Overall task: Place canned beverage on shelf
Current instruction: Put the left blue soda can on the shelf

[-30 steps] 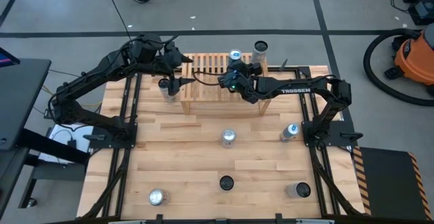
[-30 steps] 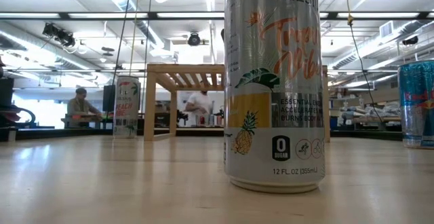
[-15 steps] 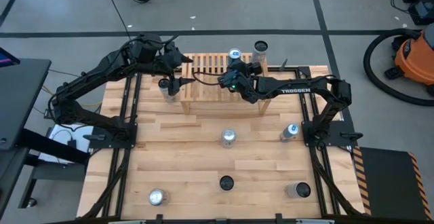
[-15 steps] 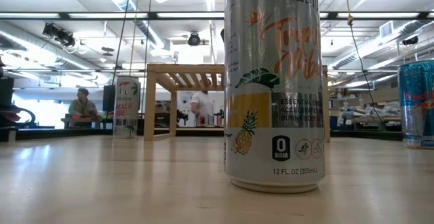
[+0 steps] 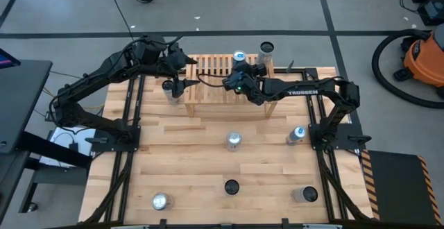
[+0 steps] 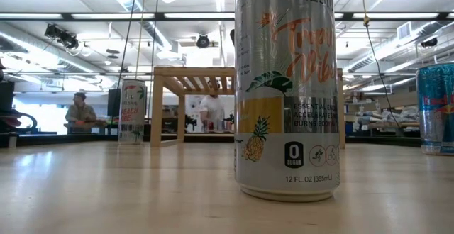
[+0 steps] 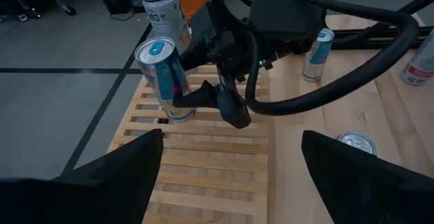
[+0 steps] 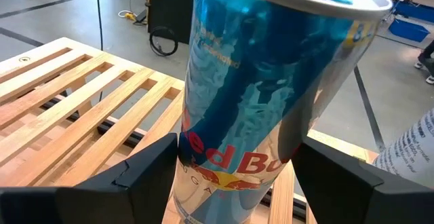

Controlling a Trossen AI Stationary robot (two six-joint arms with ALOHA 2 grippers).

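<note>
Right now my right gripper (image 7: pixel 203 95) clamps the blue Red Bull can (image 8: pixel 264 95), its base on the shelf (image 5: pixel 208 83) slats near the far edge, beside a white can (image 7: pixel 166 10). It stands upright; if I release carelessly it could topple or knock that neighbour. My left gripper (image 5: pixel 182 85) hovers, jaws spread, empty, over the shelf's left end.

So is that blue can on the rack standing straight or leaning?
Straight: the blue can stands upright on the shelf, held between the right gripper fingers.
</note>
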